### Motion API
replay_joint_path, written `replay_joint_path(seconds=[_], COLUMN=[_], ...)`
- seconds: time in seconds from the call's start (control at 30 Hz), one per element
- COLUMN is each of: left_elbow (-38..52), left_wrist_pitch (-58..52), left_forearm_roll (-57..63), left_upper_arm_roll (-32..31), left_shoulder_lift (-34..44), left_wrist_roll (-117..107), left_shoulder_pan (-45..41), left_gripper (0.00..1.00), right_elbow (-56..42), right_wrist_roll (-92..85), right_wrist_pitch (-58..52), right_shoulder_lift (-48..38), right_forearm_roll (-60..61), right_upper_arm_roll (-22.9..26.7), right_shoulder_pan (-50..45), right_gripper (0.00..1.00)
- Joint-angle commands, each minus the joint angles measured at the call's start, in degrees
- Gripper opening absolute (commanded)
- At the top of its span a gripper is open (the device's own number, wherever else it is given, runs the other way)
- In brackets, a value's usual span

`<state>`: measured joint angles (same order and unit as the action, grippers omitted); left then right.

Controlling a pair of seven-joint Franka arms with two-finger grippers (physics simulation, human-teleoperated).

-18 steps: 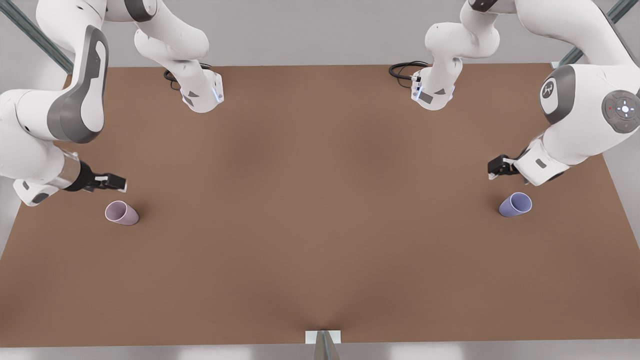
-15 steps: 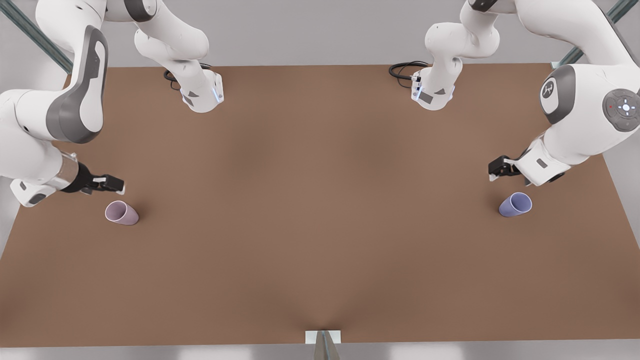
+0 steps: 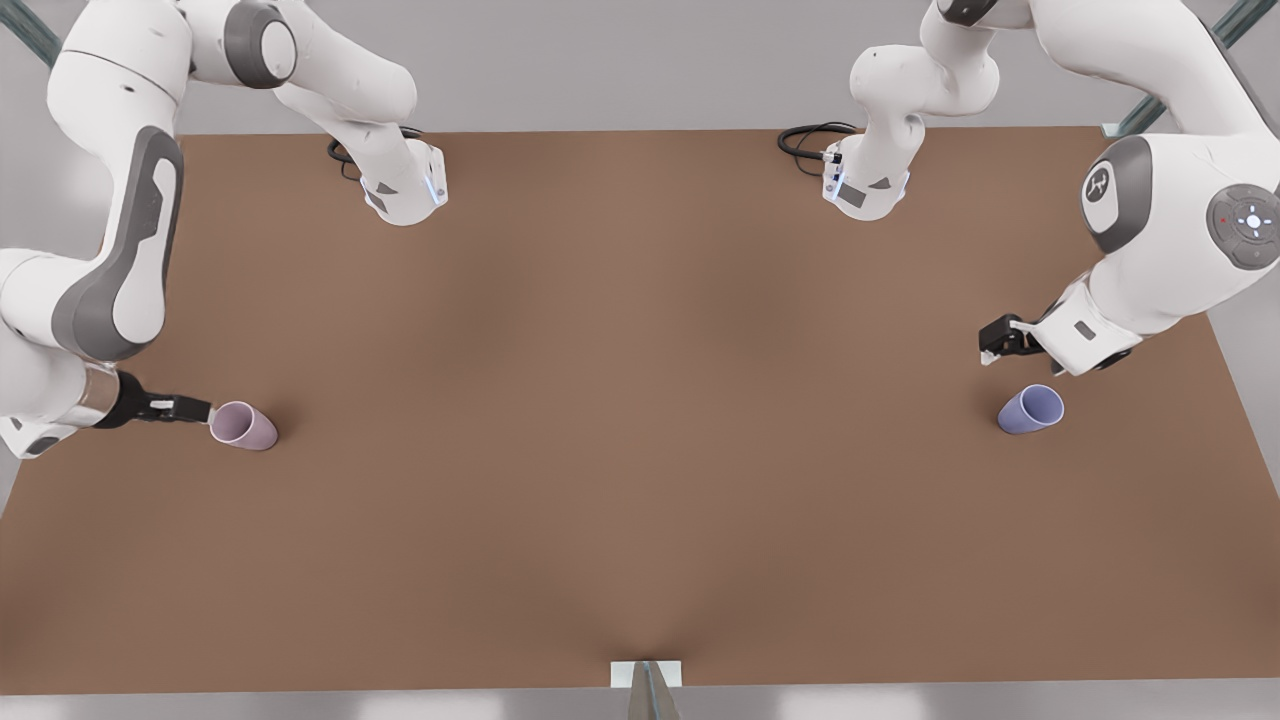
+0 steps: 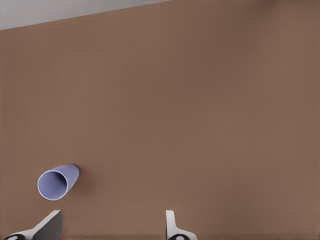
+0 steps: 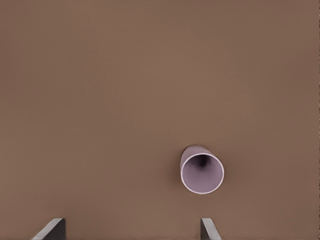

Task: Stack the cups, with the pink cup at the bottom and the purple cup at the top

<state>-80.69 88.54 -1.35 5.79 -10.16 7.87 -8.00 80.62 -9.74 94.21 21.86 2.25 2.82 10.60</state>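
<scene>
1. The front view shows both arms and the whole brown surface (image 3: 640,450). The pink cup (image 3: 243,425) stands near the front view's left edge and the purple cup (image 3: 1031,409) near its right edge, well apart.
2. The wrist views look down into each cup's open mouth. The right wrist view shows the pink cup (image 5: 202,170), so the right gripper (image 3: 200,411) is the one at the front view's left. The left wrist view shows the purple cup (image 4: 57,181), so the left gripper (image 3: 992,350) is at the front view's right.
3. The middle of the surface between the cups is bare, with wide room. Both cups sit close to the side edges. A coiled black cable (image 3: 812,138) lies by one arm's base at the far edge.
4. The right gripper's fingers (image 5: 51,229) are spread wide apart in its wrist view and hold nothing. In the front view its tip is just beside the pink cup's rim; whether they touch I cannot tell.
5. The left gripper's fingers (image 4: 170,225) are also spread wide and empty. It hovers near the purple cup, apart from it.
</scene>
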Motion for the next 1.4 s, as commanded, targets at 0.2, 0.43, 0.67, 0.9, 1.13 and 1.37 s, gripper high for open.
replay_joint_path(seconds=[0.2,0.43,0.67,0.9,1.13,1.37], left_elbow=[-0.3,-0.4,-0.5,-0.4,-0.4,-0.4], left_wrist_pitch=[-2.1,-3.0,-3.1,-3.5,-3.5,-3.6], left_forearm_roll=[0.0,0.0,0.0,0.0,0.0,0.0], left_upper_arm_roll=[0.0,0.0,0.0,0.0,0.0,-0.1], left_shoulder_lift=[-0.1,-0.2,-0.5,-0.5,-0.5,-0.5], left_wrist_roll=[0.9,0.8,0.9,1.0,0.8,1.0], left_shoulder_pan=[0.0,0.0,0.0,0.0,0.0,0.0], left_gripper=[1.00,1.00,1.00,1.00,1.00,1.00], right_elbow=[7.9,8.1,12.9,20.4,19.6,20.2], right_wrist_roll=[-9.8,-11.9,-15.6,-20.1,-21.3,-21.4], right_wrist_pitch=[9.0,12.9,15.5,25.7,32.8,33.4], right_shoulder_lift=[0.9,4.9,5.0,4.1,8.5,10.2], right_forearm_roll=[-0.2,-0.2,0.0,0.0,0.0,0.0], right_upper_arm_roll=[-0.2,-0.2,-0.4,-0.4,-0.5,-0.7], right_shoulder_pan=[0.0,3.9,7.0,10.0,11.1,10.9], right_gripper=[1.00,1.00,1.00,1.00,1.00,1.00])
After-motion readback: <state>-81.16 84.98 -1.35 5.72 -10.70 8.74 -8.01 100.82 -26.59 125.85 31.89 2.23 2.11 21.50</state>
